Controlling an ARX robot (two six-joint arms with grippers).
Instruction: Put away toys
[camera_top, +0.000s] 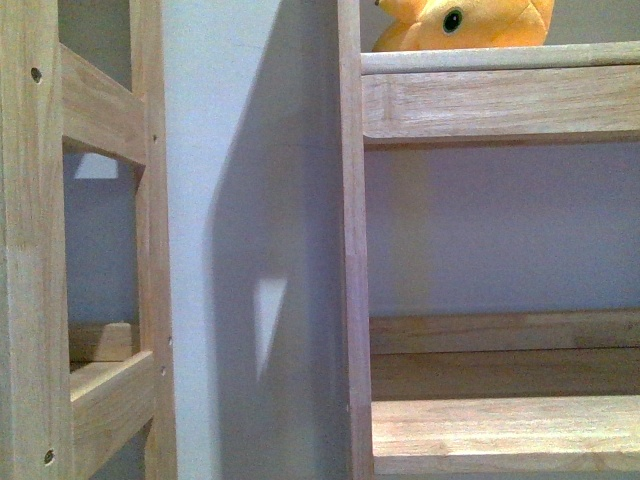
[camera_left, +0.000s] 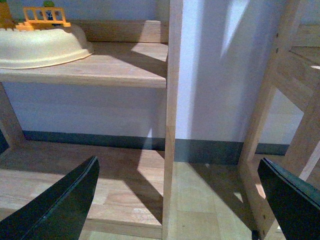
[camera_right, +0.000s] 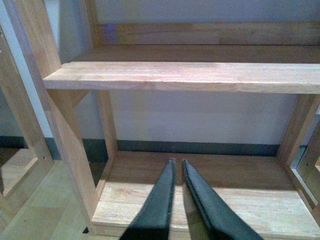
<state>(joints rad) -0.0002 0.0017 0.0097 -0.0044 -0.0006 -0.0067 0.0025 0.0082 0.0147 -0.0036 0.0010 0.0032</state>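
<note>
An orange-yellow plush toy (camera_top: 462, 22) with a shiny black eye rests on the upper shelf (camera_top: 500, 58) of the right wooden rack; only its lower part shows at the top of the front view. Neither arm appears in that view. My left gripper (camera_left: 177, 172) is open, its dark fingers (camera_left: 65, 200) spread wide over the floor between two racks, with nothing between them. My right gripper (camera_right: 178, 161) is shut and empty, pointing at the bottom shelf (camera_right: 240, 200) of a wooden rack.
A cream basin (camera_left: 40, 45) with an orange toy fence (camera_left: 46, 16) sits on a shelf in the left wrist view. A wooden upright post (camera_left: 170, 120) stands straight ahead of the left gripper. Another rack (camera_top: 80, 240) stands left, a grey wall (camera_top: 250, 240) behind.
</note>
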